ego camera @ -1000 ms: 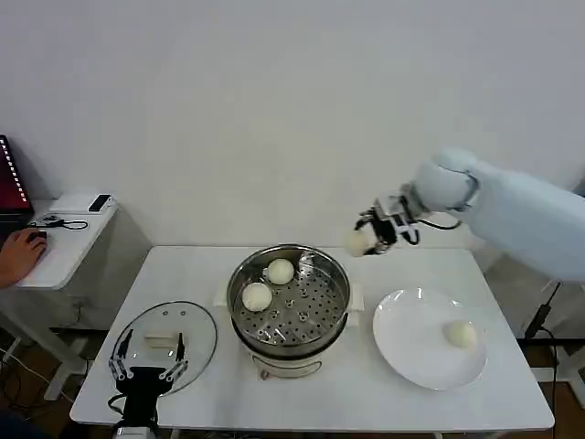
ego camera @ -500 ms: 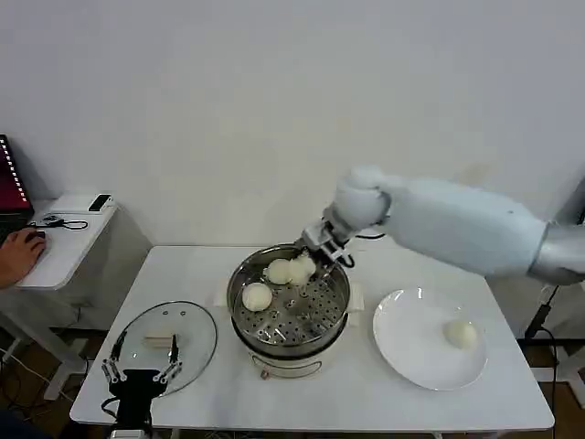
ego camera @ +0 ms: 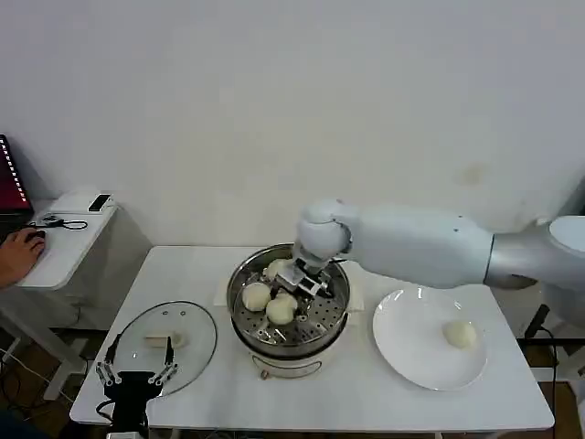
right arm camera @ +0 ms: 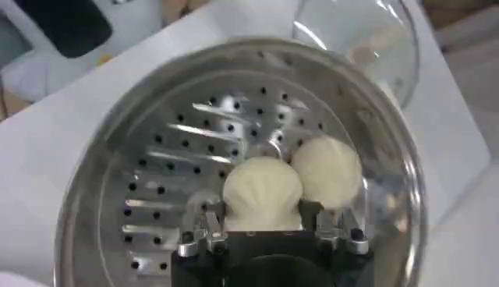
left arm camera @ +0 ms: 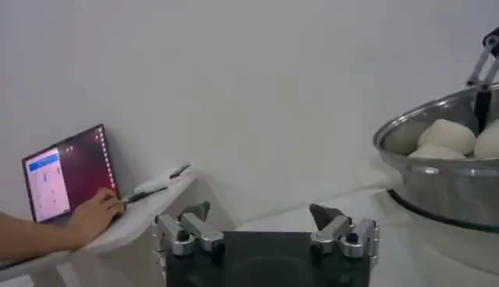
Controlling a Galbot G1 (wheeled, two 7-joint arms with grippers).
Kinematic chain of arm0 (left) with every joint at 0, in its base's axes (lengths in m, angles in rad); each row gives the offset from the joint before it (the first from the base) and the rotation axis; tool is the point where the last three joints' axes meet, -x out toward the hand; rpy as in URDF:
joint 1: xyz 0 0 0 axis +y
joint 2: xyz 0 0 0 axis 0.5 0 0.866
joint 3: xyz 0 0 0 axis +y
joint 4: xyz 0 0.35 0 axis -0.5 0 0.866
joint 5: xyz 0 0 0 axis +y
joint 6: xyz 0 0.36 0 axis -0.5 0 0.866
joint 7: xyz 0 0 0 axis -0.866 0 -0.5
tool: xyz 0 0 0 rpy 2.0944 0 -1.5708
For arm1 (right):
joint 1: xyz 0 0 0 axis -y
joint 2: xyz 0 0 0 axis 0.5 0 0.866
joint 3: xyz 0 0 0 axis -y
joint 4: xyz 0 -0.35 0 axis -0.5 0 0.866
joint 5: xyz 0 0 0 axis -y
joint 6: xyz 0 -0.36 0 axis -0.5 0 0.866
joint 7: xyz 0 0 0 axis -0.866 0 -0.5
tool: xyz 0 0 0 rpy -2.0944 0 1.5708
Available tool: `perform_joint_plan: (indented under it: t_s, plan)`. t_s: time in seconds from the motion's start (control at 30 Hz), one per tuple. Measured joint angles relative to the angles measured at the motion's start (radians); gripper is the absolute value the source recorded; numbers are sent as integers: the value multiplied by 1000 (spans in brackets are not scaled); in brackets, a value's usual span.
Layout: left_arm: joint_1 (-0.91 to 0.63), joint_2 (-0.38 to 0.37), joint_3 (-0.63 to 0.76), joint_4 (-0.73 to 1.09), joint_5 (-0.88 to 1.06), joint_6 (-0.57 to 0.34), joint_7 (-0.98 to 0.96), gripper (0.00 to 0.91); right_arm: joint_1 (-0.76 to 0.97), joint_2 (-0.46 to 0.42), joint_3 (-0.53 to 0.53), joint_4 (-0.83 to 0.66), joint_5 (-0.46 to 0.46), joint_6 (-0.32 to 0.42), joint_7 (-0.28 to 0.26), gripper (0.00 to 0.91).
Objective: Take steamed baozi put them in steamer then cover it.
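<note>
the small round cream-white steamed baozi (right arm camera: 262, 194) sits pinched between the right gripper (ego camera: 299, 282) jaws, low over the perforated tray of the round shiny steel steamer (ego camera: 336, 313), beside two buns. the next move calls for letting go. one bun remains on the flat white plate (ego camera: 402, 347). the left gripper (left arm camera: 265, 228) waits, jaws spread, held high, away from the clear glass cover (ego camera: 196, 329) on the desk.

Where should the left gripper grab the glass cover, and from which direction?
By the pale rectangular handle at the centre of the cover, coming straight down from above. The cover lies flat on the table with the handle facing up; the glass dome offers nothing else to pinch. Probably close the fingers across the handle's narrow width. The left gripper is open, held high above the table.
</note>
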Motion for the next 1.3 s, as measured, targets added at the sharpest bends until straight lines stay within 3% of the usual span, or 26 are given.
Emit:
perform_joint_plan:
  t_s: [0.1,0.17,0.2,0.53,0.77,1.03,1.3]
  plan:
    - [0,0,0,0,0,0,0,907,-2,3,-5,1,-5,15,-7,645]
    - [-1,-1,1,0,0,0,0,907,-3,2,-8,5,-5,25,-11,887]
    - [-1,-1,1,0,0,0,0,907,-3,2,-8,7,-6,30,-11,907]
    - [-6,0,6,1,0,0,-1,907,10,-21,9,25,3,58,2,907]
    - [-8,11,5,2,-2,0,-1,907,42,-79,37,37,29,51,40,907]
    - [-15,26,14,0,-7,0,1,907,77,-209,73,57,62,18,70,907]
    - [-22,35,31,-4,-5,4,4,907,64,-408,66,51,33,-35,92,907]
